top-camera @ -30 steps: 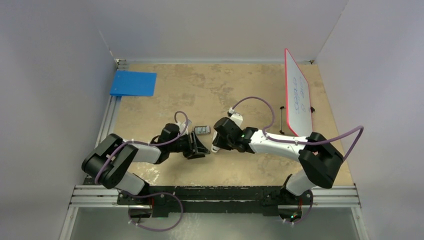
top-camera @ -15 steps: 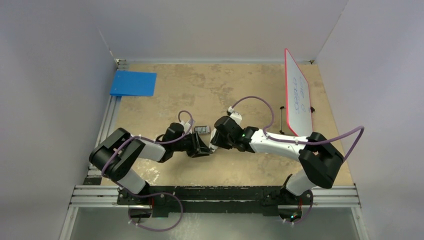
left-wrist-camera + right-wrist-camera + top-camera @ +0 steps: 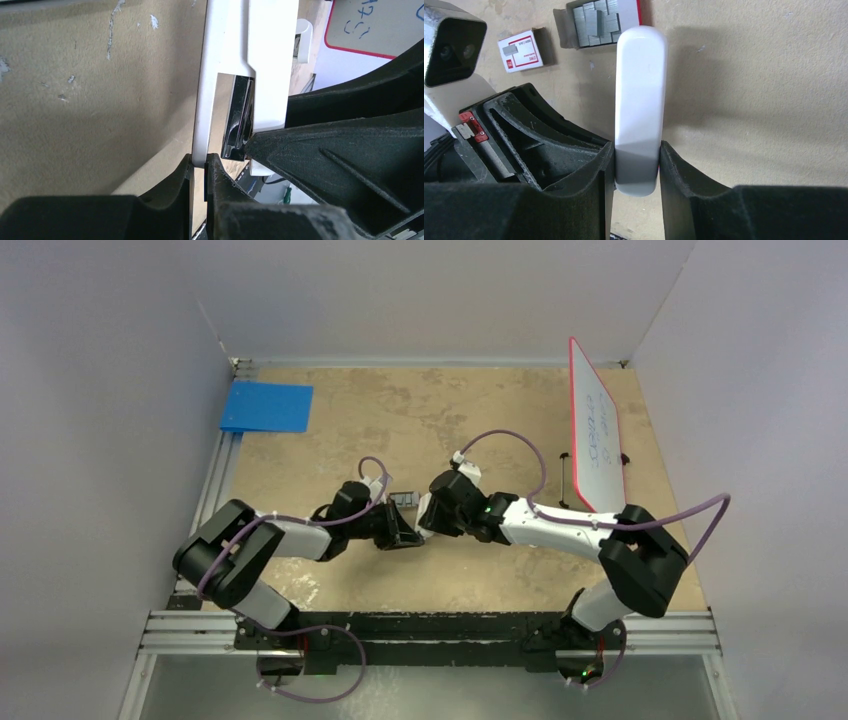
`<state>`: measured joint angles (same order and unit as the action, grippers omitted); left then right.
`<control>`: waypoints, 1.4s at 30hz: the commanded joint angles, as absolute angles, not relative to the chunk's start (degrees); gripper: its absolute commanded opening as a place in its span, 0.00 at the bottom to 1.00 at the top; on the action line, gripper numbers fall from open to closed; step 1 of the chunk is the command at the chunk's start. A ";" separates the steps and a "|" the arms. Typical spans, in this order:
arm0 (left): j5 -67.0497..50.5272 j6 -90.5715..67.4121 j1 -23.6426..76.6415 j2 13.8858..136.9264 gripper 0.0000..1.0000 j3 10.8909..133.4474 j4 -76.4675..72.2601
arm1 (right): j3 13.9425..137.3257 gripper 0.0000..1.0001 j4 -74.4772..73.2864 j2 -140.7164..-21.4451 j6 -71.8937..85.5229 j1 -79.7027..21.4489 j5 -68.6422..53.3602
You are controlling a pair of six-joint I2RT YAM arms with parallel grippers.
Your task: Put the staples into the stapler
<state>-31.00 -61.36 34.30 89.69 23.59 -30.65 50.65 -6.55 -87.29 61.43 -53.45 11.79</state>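
Observation:
The white stapler [image 3: 641, 95] is upright between my right gripper's [image 3: 636, 152] pads, which are shut on its lower end. In the left wrist view the stapler [image 3: 267, 60] is partly open and shows a dark metal channel [image 3: 239, 120]. My left gripper [image 3: 200, 164] is shut on the stapler's thin white side piece [image 3: 206, 110]. In the top view both grippers meet at the stapler [image 3: 424, 520] at mid-table. Grey staples [image 3: 598, 19] lie in an open tray beyond the stapler's tip, also visible in the top view [image 3: 402, 499].
A small red-and-white box [image 3: 521, 50] lies left of the staple tray. A red-edged whiteboard [image 3: 597, 430] stands at the right with the black-ended foot of its stand beside it. A blue folder [image 3: 267, 406] lies at the far left corner.
Both grippers, joined at the stapler, have shifted a little away from the bases toward the staple tray. The left arm's elbow has swung inward and partly back.

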 commanded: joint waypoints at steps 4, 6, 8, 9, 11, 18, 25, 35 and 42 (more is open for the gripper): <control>-28.27 -52.05 34.43 82.59 0.00 25.47 -26.87 | 54.83 0.28 -8.26 -82.91 59.35 -51.60 10.87; -27.31 -50.85 34.43 81.62 0.00 25.48 -25.08 | 55.45 0.28 -9.72 -82.28 59.23 -50.37 10.70; -26.30 -49.73 34.46 80.81 0.00 25.70 -23.44 | 55.90 0.28 -10.63 -81.48 59.03 -49.50 10.24; -25.71 -49.29 34.48 80.51 0.00 25.87 -22.46 | 56.18 0.28 -10.85 -81.18 58.75 -49.18 9.75; -24.49 -48.56 34.41 79.90 0.00 26.40 -20.40 | 56.65 0.28 -11.44 -80.45 58.48 -48.60 9.27; -18.85 -45.46 34.40 79.07 0.00 27.73 -14.52 | 55.42 0.28 -8.61 -77.87 54.09 -47.38 7.82; -19.79 -43.27 34.41 78.72 0.00 28.08 -14.46 | 57.37 0.28 -11.24 -81.09 44.04 -47.08 3.11; -17.94 -40.41 34.45 75.19 0.00 28.31 -11.00 | 57.56 0.29 -13.01 -81.57 36.57 -43.95 -2.54; -21.48 -41.35 34.41 74.43 0.00 28.83 -12.15 | 55.44 0.33 -9.96 -83.07 38.84 -43.67 -4.62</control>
<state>-22.55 -43.20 35.33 75.55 28.10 -16.08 55.55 -9.30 -83.05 41.30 -45.19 -4.93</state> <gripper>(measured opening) 0.054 0.354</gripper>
